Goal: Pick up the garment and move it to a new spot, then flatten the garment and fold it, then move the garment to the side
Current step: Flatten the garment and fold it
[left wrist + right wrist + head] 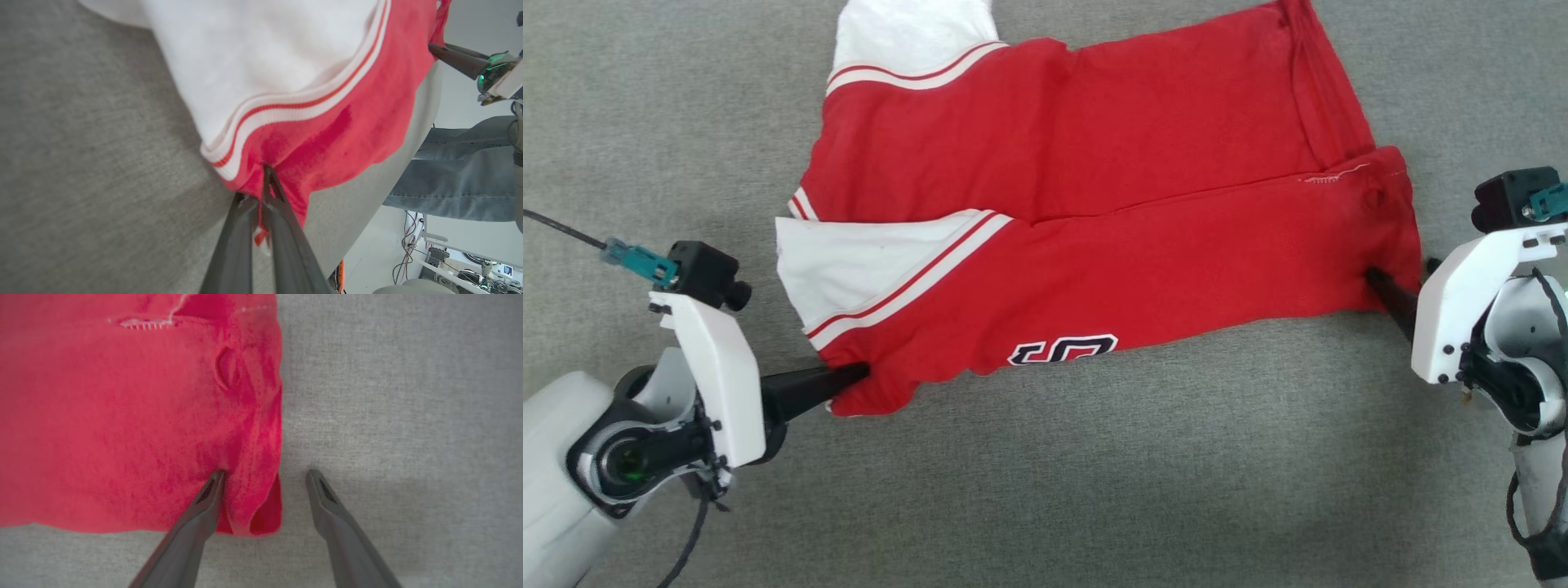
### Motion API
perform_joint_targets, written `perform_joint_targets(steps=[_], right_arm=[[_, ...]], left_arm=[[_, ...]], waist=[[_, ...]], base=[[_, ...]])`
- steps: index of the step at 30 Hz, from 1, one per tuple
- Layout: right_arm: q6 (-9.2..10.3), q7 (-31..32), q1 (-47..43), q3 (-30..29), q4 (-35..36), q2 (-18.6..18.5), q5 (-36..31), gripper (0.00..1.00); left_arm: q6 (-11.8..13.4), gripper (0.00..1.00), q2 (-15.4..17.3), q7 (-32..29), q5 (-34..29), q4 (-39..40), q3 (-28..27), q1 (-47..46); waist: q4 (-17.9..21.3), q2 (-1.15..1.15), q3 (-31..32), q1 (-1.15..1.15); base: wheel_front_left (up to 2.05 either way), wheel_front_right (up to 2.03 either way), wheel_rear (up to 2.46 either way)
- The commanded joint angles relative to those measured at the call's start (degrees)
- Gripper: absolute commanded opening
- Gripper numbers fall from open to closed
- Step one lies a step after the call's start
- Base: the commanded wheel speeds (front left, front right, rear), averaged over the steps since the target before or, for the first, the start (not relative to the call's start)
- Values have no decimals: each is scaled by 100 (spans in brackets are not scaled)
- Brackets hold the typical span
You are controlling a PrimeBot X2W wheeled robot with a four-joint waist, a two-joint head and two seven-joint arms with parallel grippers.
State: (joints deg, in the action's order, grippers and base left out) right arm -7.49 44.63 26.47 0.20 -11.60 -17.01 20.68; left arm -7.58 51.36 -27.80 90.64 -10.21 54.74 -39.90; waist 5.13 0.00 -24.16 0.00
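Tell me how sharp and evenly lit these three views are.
Head view: sharp and evenly lit, with only a faint shadow along the garment. Left wrist view: wide-angle curvature, white sleeve washed out. Right wrist view: garment blurry, soft shadow on the grey surface.

The garment (1094, 204) is soft, matt knit cloth with ribbed striped trim (907, 77). Grey, coarse-woven matt fabric covers the surface (1045, 490). The left hand (859, 376) has smooth, matt dark plastic fingers (286, 245).

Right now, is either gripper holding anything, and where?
The left gripper is shut on the red jersey at its near edge, beside the striped sleeve trim. The right gripper holds nothing: open, straddling the hem corner.
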Motion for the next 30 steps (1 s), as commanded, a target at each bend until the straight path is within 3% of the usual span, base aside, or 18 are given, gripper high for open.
perform_joint_targets(steps=[1, 2, 3, 14, 23, 30], right_arm=[[0, 62, -45, 73, -154, 92, 57, 69], [-1, 66, -25, 103, -198, 124, 102, 24], [-1, 32, -15, 96, -236, 157, 141, 2], [1, -207, -264, -252, -141, -115, 382, 0], [1, -111, -1592, -616, 955, -346, 666, 0], [1, -36, -2835, -1186, 1870, -17, 721, 0]], left_arm=[[18, 0, -100, -2, -64, -31, 63, -28], [18, 0, -130, 39, -69, -38, 47, -44], [18, 0, -169, 79, -86, -48, 29, -54], [16, 0, -303, 527, -119, 47, -58, 158], [16, 0, 248, 956, -147, 869, 3, 905], [16, 0, 555, 1553, -274, 1466, 129, 1588]], waist=[[-52, 0, 17, 0], [-72, 0, 24, 0], [-92, 0, 40, 0], [-285, 0, 437, 0], [-360, 0, 741, 0], [-446, 0, 777, 0]], base=[[0, 0, 0], [0, 0, 0], [0, 0, 0], [0, 0, 0], [0, 0, 0], [0, 0, 0]])
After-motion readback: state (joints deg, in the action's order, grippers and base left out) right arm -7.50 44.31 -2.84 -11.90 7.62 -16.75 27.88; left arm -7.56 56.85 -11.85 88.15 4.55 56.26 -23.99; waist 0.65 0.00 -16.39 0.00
